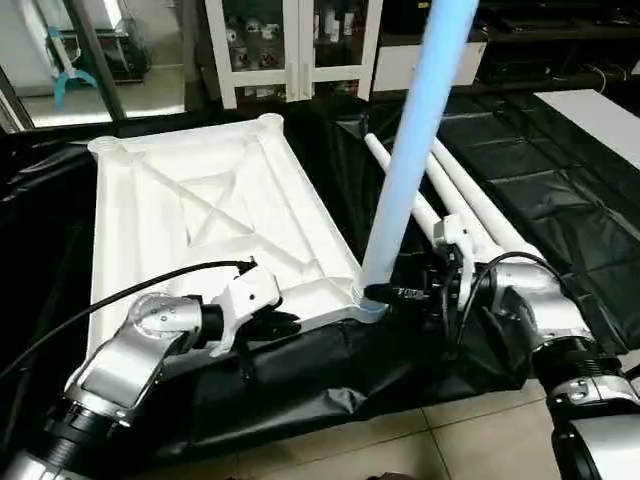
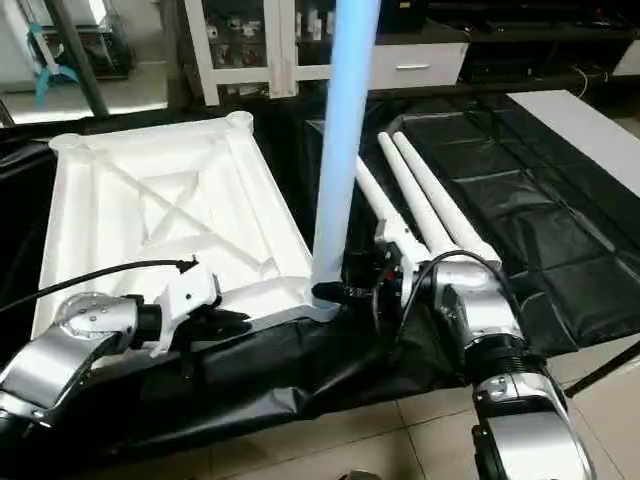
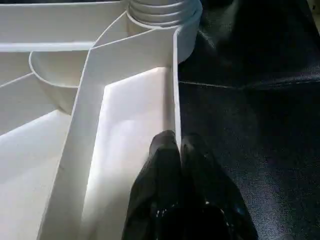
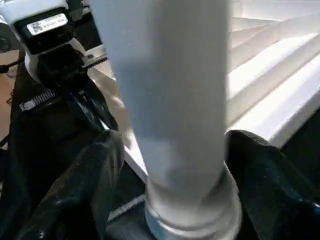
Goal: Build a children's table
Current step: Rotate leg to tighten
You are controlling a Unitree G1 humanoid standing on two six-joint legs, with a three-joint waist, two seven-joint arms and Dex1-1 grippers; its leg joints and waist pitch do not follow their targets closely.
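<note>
Nearest the robot, the left hand (image 1: 285,325) is closed with the table's thin rim between its 2 black fingers (image 3: 170,170). In the left wrist view the fingertips sit side by side at the near rim of the children's table (image 1: 200,215), one tip over the white plastic and the other over the black sheet (image 1: 520,190) beside it. The table lies upside down on that sheet, its X-shaped ribs and round corner sockets facing up.

At the near right corner of the table, 1 leg (image 1: 415,150) stands upright in its socket, rising out of the top of the head views. The right hand (image 1: 392,294) is at the base of this leg, its fingers (image 4: 85,180) spread to either side of the tube just above the socket. The right wrist view shows a gap between the left finger and the leg, so the hand is released and not gripping.

Beyond the right hand, the other loose legs (image 2: 425,195) lie side by side on the black sheet, running away from the robot. Farther back, a white cabinet (image 1: 290,45) with glass doors stands behind the work area.
</note>
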